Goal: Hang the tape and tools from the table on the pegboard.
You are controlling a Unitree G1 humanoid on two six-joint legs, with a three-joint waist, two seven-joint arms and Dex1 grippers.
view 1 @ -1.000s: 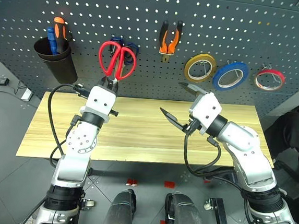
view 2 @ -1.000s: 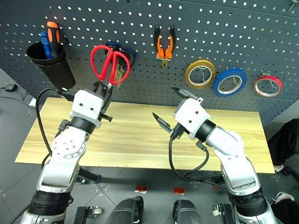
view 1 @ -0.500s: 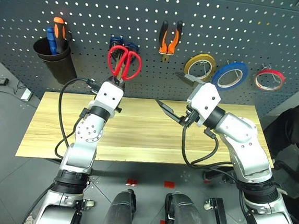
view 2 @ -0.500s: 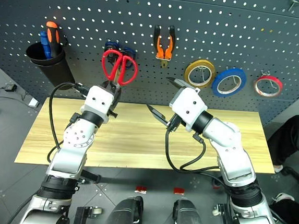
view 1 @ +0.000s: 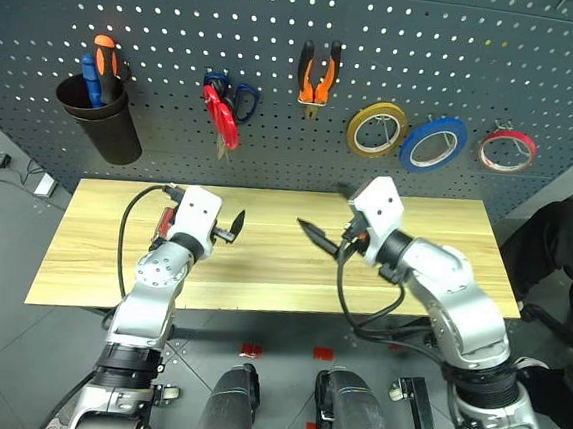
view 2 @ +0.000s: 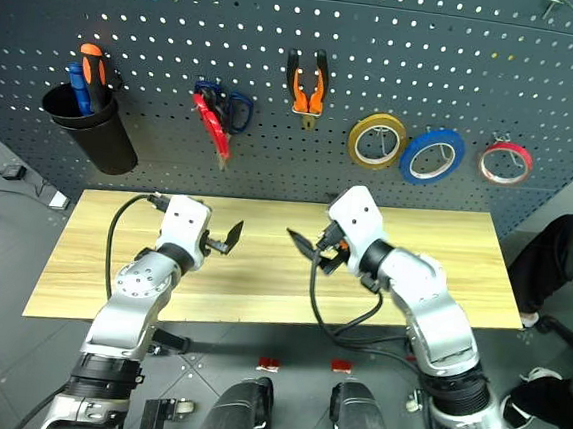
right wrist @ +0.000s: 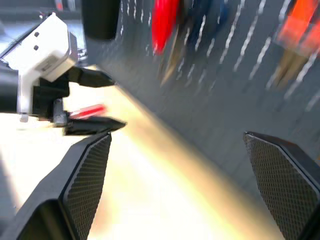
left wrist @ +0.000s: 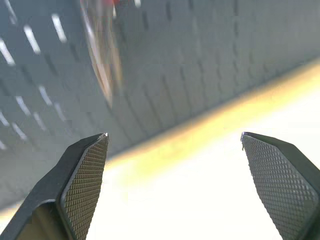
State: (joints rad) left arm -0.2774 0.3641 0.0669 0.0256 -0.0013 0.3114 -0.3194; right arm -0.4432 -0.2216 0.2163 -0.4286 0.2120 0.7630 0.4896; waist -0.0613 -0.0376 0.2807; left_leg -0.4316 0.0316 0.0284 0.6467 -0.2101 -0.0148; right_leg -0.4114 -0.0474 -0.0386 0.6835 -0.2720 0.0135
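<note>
The red-handled scissors (view 1: 220, 116) hang on the dark pegboard (view 1: 541, 56), over dark-blue-handled scissors. Further right on it hang the orange-and-black pliers (view 1: 314, 71) and, at the far right, the thin red tape ring (view 1: 506, 149). My left gripper (view 1: 231, 230) is open and empty, low over the wood table (view 1: 261, 273), below the scissors. A slim red piece (view 1: 162, 226), seemingly the screwdriver, lies on the table beside my left hand, mostly hidden. My right gripper (view 1: 325, 214) is open and empty over the table's middle, pointing toward the left one.
A black cup (view 1: 99, 118) at the pegboard's left holds orange and blue screwdrivers. A yellow roll (view 1: 377, 129) and a blue roll (view 1: 433, 144) hang between the pliers and the red ring. Dark floor lies in front of the table's near edge.
My left gripper opened and let go of the red scissors, which stay hanging on the pegboard. The left hand then dropped toward the table. The right hand also sank and rolled.
</note>
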